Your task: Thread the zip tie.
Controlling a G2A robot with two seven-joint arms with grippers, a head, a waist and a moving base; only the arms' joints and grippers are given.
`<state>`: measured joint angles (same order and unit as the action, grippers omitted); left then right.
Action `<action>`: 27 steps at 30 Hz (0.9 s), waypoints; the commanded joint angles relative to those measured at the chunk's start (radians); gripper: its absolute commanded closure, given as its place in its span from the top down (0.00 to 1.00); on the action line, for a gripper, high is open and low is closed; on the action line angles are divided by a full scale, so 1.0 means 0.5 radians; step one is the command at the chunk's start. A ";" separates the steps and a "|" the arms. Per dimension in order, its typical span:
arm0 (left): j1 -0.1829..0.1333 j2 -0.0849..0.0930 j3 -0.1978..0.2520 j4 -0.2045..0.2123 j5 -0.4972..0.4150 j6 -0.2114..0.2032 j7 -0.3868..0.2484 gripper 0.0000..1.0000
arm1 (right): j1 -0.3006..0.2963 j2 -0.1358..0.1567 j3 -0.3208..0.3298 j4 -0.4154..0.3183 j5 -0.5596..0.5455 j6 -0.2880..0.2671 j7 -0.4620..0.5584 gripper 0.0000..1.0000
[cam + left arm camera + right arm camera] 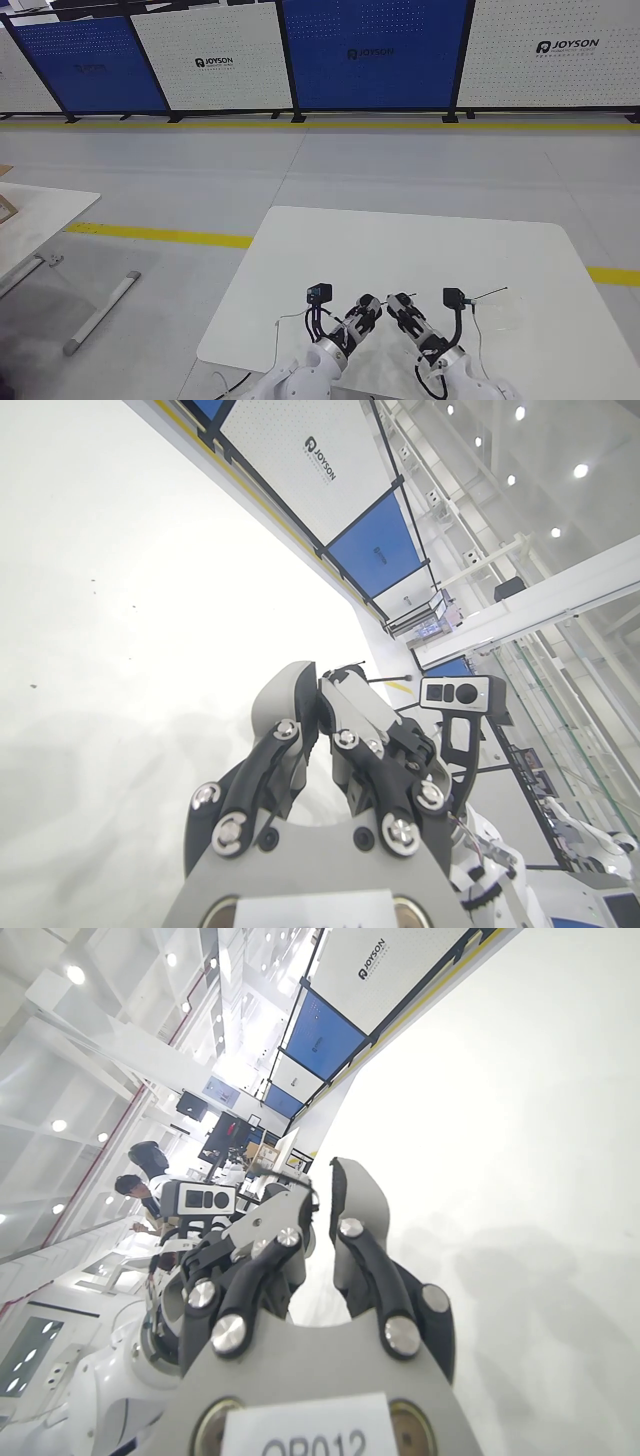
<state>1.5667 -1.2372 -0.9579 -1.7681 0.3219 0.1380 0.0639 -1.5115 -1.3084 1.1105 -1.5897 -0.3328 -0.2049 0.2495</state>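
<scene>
Lower centre of frame: left gripper (318, 680) pressed together, right gripper (322, 1178) slightly spread; thin zip tie (391, 678) at the left gripper's fingertips, probably light, springy and slippery, best pinched near its tip.

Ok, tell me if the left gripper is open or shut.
Shut: the left gripper has its fingertips pressed together, no gap between them.
</scene>
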 commanded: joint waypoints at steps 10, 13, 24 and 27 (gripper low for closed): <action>-0.026 -0.013 0.002 0.042 -0.025 0.070 0.001 0.00 | -0.014 0.000 0.006 0.006 0.011 -0.015 -0.082 0.19; -0.027 -0.016 0.003 0.043 -0.025 0.079 0.002 0.00 | -0.026 0.001 0.012 -0.001 0.006 -0.027 -0.107 0.09; -0.031 -0.023 0.012 0.043 -0.008 0.081 -0.005 0.00 | -0.040 0.003 0.016 -0.017 -0.011 -0.018 -0.134 0.00; -0.027 -0.023 0.012 0.036 -0.002 0.058 -0.009 0.00 | -0.041 0.004 0.012 -0.023 -0.026 -0.007 -0.133 0.00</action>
<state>1.5525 -1.2487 -0.9520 -1.7490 0.3193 0.1700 0.0601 -1.5319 -1.3065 1.1170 -1.6002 -0.3433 -0.2105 0.1821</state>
